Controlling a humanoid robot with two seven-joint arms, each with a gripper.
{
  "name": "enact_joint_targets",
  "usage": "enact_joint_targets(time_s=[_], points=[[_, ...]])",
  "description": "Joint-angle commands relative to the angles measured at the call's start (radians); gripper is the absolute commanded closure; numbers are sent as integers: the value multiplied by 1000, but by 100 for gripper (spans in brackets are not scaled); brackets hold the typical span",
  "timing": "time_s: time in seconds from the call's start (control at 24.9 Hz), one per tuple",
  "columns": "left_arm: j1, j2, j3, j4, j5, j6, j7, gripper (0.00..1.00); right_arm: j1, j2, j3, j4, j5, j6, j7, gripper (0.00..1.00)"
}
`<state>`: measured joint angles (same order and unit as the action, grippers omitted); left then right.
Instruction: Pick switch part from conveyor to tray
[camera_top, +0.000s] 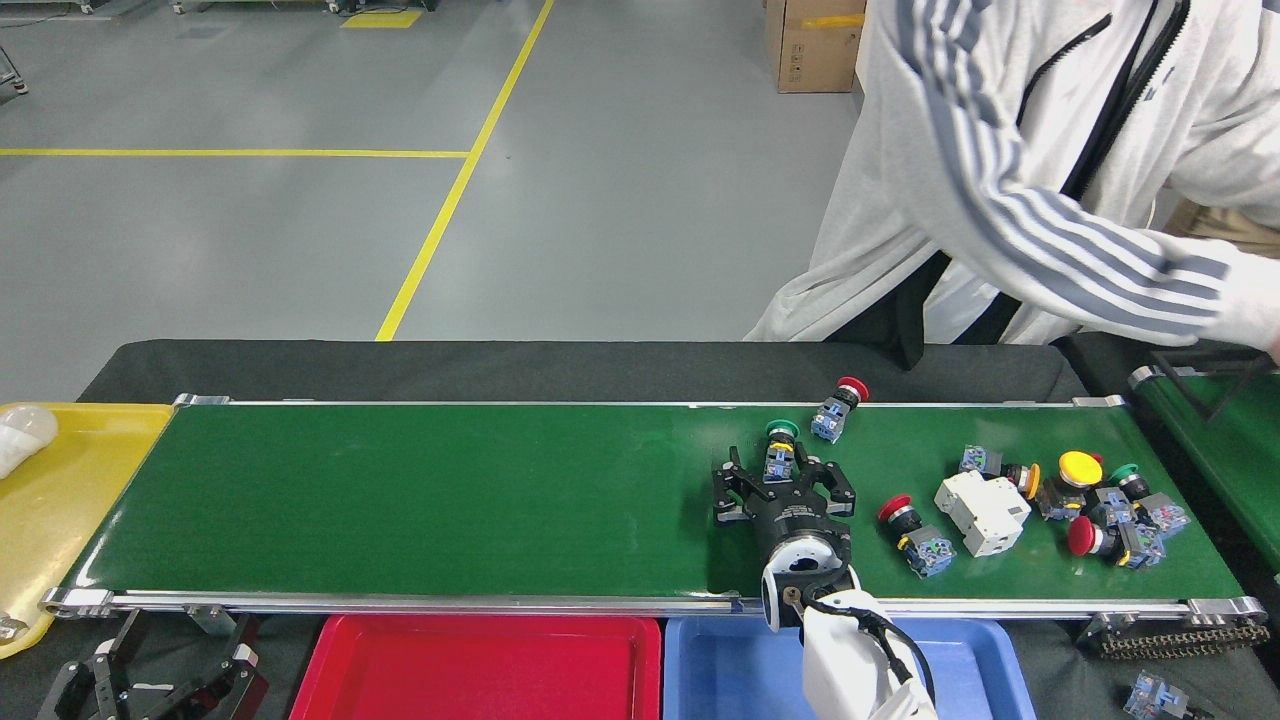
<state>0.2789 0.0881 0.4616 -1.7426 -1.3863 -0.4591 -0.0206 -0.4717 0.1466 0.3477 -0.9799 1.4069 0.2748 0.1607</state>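
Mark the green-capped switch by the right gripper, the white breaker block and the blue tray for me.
green-capped switch (781, 431): head view, on its green cap.
white breaker block (982, 511): head view, middle of its top face.
blue tray (725, 665): head view, bare floor left of the arm.

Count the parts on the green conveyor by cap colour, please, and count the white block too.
Red-capped switches: 3
Green-capped switches: 2
Yellow-capped switch: 1
Orange-capped switch: 1
White block: 1
Total: 8
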Motion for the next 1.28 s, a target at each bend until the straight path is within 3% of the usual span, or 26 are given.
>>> enact_joint_targets(time_s=[0.0,0.16,0.28,0.48,0.52,0.56,0.6,0.76,0.96,1.12,1.24], points=[[-4,9,3,-11,1,0,7,0,-24,-5,14,-10,0,-17,3,98],[2,9,9,-14,1,0,7,0,-21,-9,27,-39,1,-37,-1,98],[8,9,11,-12,1,0,7,0,19,-10,70,-168,1,-144,-4,98],[9,9,11,-14,1,0,7,0,217,-61,111,-459,4,-557,-10,95],[9,9,12,-14,1,0,7,0,243,-64,119,-482,9,-625,-10,75],[9,9,12,-14,1,0,7,0,257,-61,146,-484,14,-664,-10,24],[9,7,9,-14,1,0,7,0,259,-62,175,-482,14,-669,-12,0],[8,9,5,-15,3,0,7,0,259,-68,231,-480,14,-675,-38,0],[-9,10,3,-17,3,0,7,0,274,-68,200,-517,3,-641,-40,0],[-26,10,-29,-15,0,-1,5,0,424,-65,34,-603,6,-356,-66,0],[-75,18,-153,-17,-2,-1,4,0,509,-74,25,-617,7,-22,-220,1]])
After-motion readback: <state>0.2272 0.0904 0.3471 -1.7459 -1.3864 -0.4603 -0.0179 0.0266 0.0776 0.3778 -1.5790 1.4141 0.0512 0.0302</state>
